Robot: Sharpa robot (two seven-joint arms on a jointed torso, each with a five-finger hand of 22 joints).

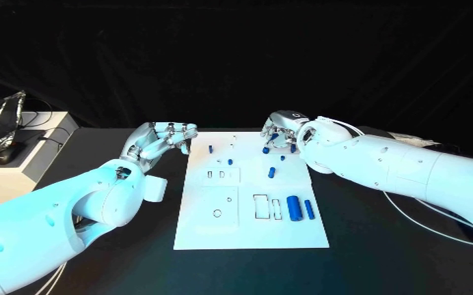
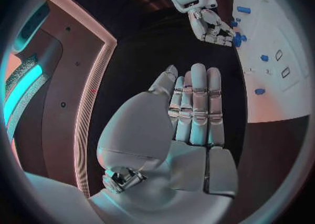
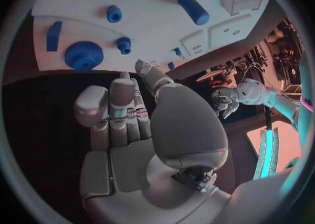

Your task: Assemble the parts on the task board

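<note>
Right hand (image 1: 283,131): hovering over the far edge of the task board (image 1: 251,230), fingers curled, seemingly holding nothing.
Left hand (image 1: 163,138): waiting beside the board, fingers together, empty.
Parts (image 1: 294,207): lying scattered on the board, probably awaiting pickup.

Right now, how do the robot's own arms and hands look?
Both arms have smooth, rounded white shells. The left hand and right hand are silver metal, with many segmented fingers and pale pads. Thin white cables run along the right arm.
</note>
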